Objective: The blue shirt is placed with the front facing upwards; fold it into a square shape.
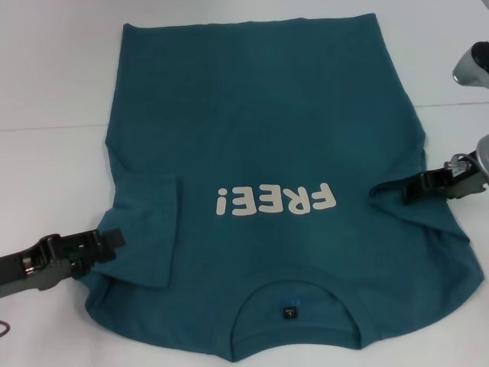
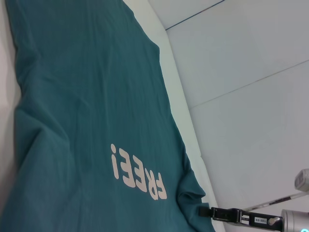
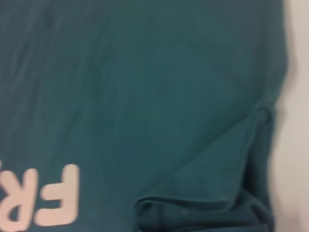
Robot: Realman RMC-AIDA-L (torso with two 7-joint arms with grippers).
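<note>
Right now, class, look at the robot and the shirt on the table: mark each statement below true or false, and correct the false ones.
1. The blue shirt lies with its printed front up. True.
2. The collar end of the shirt is farthest from the robot. False: the collar and its tag are at the near edge.
3. The left sleeve is folded in onto the body of the shirt. True.
4. The left gripper hangs high above the middle of the shirt. False: it is low at the shirt's left edge, beside the folded sleeve.
5. The right gripper is at the right sleeve. True.
6. The letters read STOP. False: they read FREE!.
</note>
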